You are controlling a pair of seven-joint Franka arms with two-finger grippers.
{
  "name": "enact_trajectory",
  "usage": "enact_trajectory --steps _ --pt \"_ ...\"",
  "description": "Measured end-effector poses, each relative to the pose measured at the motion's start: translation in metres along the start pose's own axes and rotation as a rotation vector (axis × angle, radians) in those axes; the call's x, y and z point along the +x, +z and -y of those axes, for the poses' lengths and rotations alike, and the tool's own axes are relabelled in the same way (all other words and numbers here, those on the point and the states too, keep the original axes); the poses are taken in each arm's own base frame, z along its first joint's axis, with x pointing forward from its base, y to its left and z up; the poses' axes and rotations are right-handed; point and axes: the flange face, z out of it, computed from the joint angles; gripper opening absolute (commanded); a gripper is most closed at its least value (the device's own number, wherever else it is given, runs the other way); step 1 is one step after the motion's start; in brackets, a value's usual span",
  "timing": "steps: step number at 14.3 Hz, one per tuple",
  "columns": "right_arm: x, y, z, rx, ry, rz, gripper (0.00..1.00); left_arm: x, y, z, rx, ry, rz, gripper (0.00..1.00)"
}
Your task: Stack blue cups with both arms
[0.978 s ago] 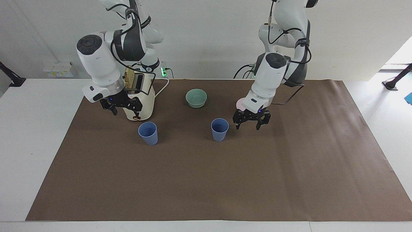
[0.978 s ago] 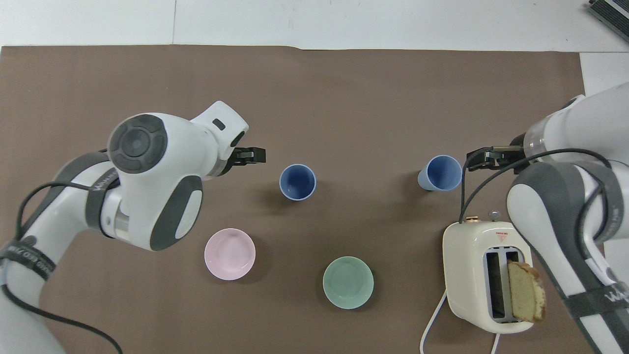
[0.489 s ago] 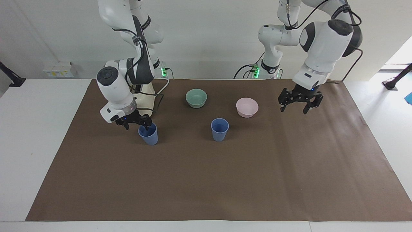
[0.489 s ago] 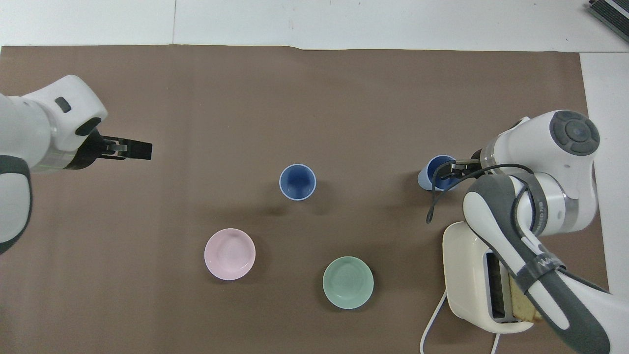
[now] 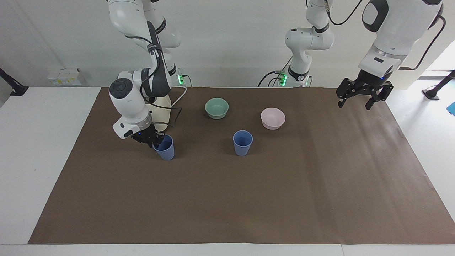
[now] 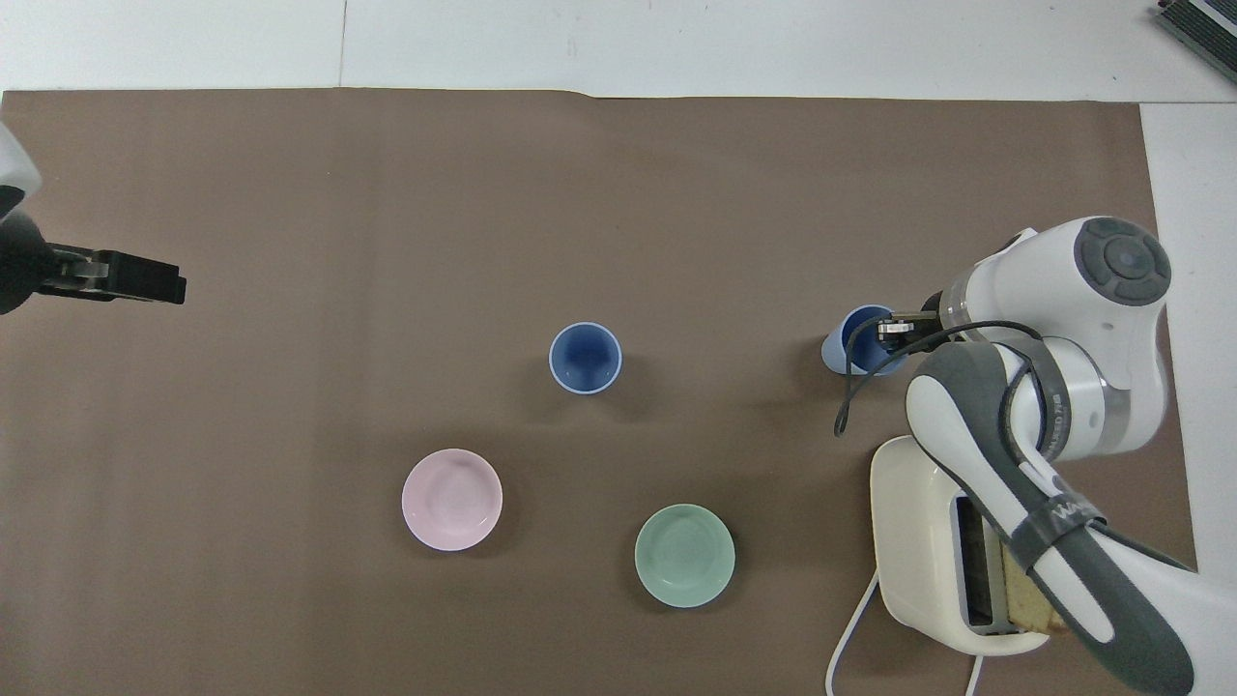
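Two blue cups stand upright on the brown mat. One blue cup [image 5: 166, 150] [image 6: 839, 350] is toward the right arm's end, just in front of the toaster. My right gripper [image 5: 155, 140] [image 6: 887, 329] is down at this cup's rim and closing on its wall, one finger inside and one outside. The other blue cup [image 5: 242, 143] [image 6: 585, 358] stands free near the middle of the mat. My left gripper [image 5: 361, 96] [image 6: 130, 277] hangs open and empty, high over the mat's edge at the left arm's end.
A cream toaster [image 5: 162, 103] [image 6: 928, 541] with a slice of bread in it stands by the right arm. Nearer to the robots than the cups sit a mint-green bowl [image 5: 217, 107] [image 6: 684, 555] and a pink bowl [image 5: 272, 118] [image 6: 451, 499].
My right gripper came down beside the toaster onto the cup's rim and is closing on it. My left arm rose and swung away from the middle cup toward its own end, still open.
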Motion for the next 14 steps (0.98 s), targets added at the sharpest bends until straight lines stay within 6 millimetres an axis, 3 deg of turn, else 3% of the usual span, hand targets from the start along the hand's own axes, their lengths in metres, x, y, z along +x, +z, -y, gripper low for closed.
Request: enact_trajectory --steps 2,7,10,14 --pt "0.004 -0.013 0.015 0.003 -0.016 -0.008 0.00 -0.002 -0.014 0.009 0.000 -0.002 0.026 1.00" --pt "0.012 -0.096 0.085 0.007 -0.012 -0.028 0.00 -0.006 -0.019 0.010 -0.002 0.000 0.053 1.00" --pt "-0.002 -0.142 0.156 0.027 -0.013 -0.073 0.00 -0.007 -0.018 0.009 -0.003 0.001 0.059 1.00" --pt "-0.036 -0.164 0.248 0.069 0.082 -0.102 0.00 -0.008 -0.017 0.009 -0.004 0.001 0.075 1.00"
